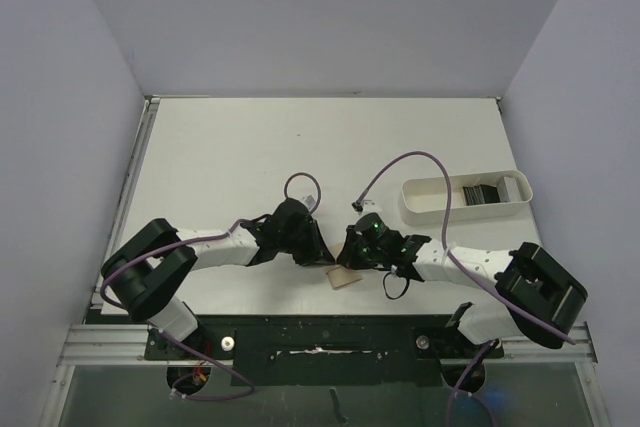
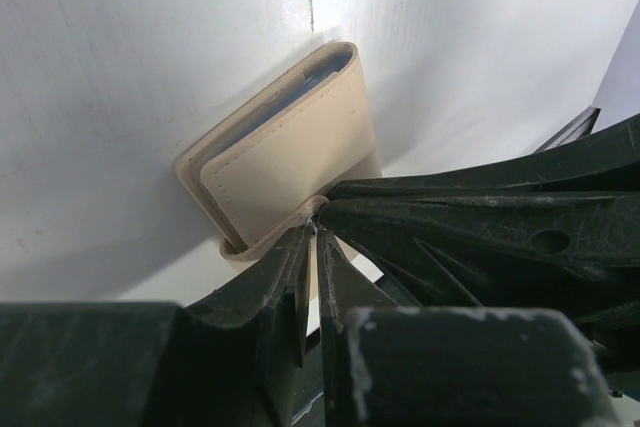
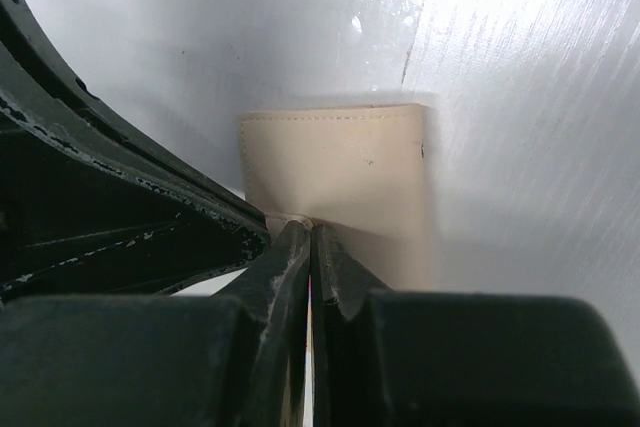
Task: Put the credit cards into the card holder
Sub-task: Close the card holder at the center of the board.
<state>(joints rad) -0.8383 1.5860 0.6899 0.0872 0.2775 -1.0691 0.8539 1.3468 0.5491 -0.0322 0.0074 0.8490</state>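
Slippage is our main worry. We have the holder (image 1: pixel 343 277) folded at the near middle of the table (image 1: pixel 250 147), between both arms. Our left gripper (image 2: pixel 315 232) is pinched on one flap's edge, and our right gripper (image 3: pixel 310 229) is squeezed tight on the near edge too. Both bites look shallow, so pulling the flaps apart could let one slip free or drag the whole holder. The cards (image 1: pixel 483 191) sit in the tray (image 1: pixel 425 202), well apart; a closed holder leaves them nowhere to go.
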